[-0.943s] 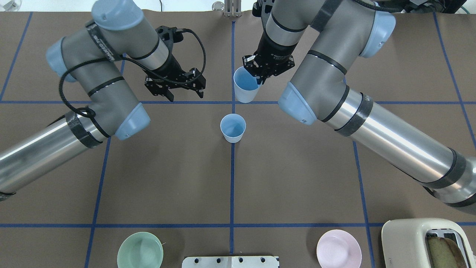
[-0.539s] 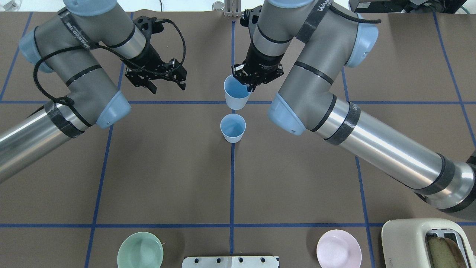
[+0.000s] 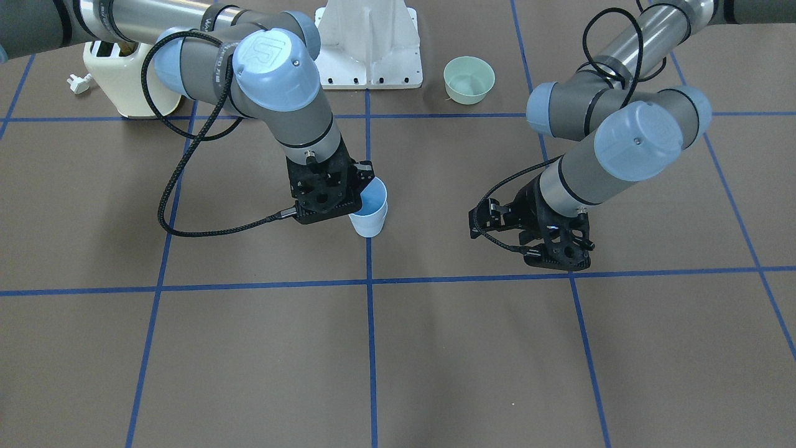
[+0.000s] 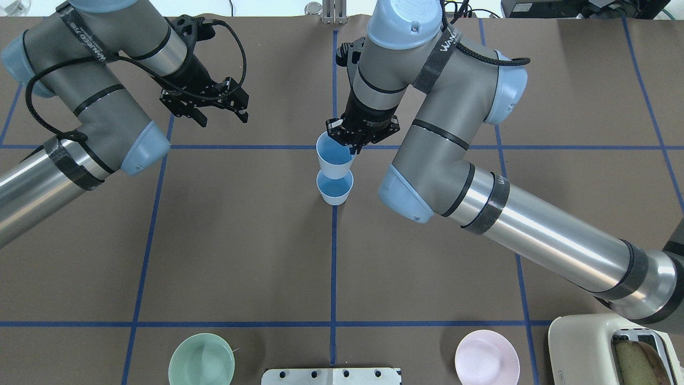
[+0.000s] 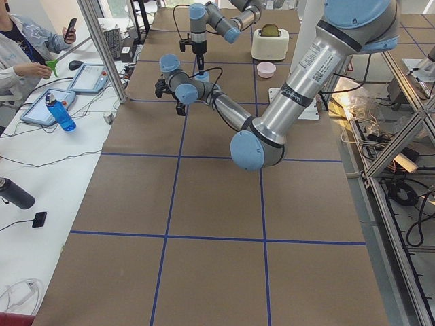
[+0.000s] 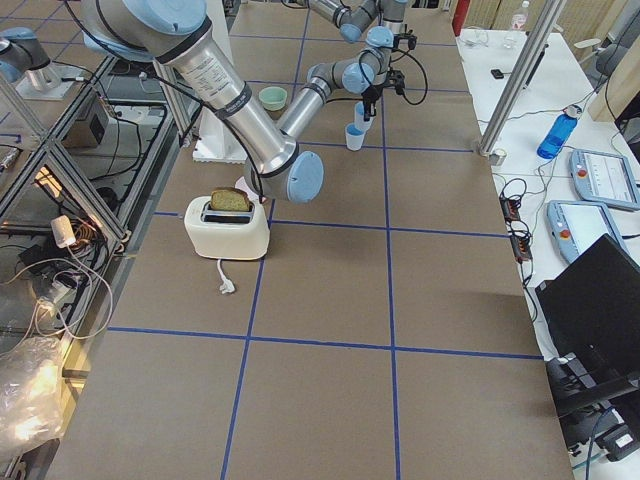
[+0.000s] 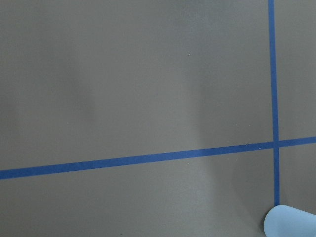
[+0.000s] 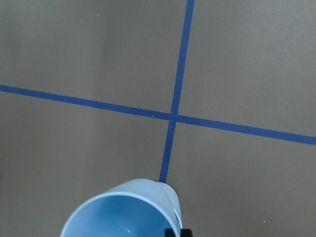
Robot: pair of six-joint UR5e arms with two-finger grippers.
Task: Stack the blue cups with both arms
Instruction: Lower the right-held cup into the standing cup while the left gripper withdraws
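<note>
One pale-blue cup [image 4: 335,188] stands upright on the centre tape line. My right gripper [image 4: 350,148] is shut on the far-right rim of the second blue cup [image 4: 332,158] and holds it upright, just above and beyond the standing cup, overlapping its far rim from overhead. In the front view the held cup [image 3: 369,211] hides the other, beside the right gripper [image 3: 348,202]. The right wrist view shows the held cup's rim [image 8: 123,212] at the bottom edge. My left gripper [image 4: 222,114] is open and empty, well to the left of the cups; it also shows in the front view [image 3: 491,219].
A mint-green bowl [image 4: 201,359] and a pink bowl [image 4: 487,357] sit near the robot's edge, either side of the white pedestal [image 4: 331,376]. A cream toaster [image 4: 609,342] holding a slice of bread stands at the right corner. Blue tape lines grid the brown table.
My right gripper has carried its cup left and toward the robot, closing the gap to the standing cup. My left arm has drawn back to the left, gripper still open.
</note>
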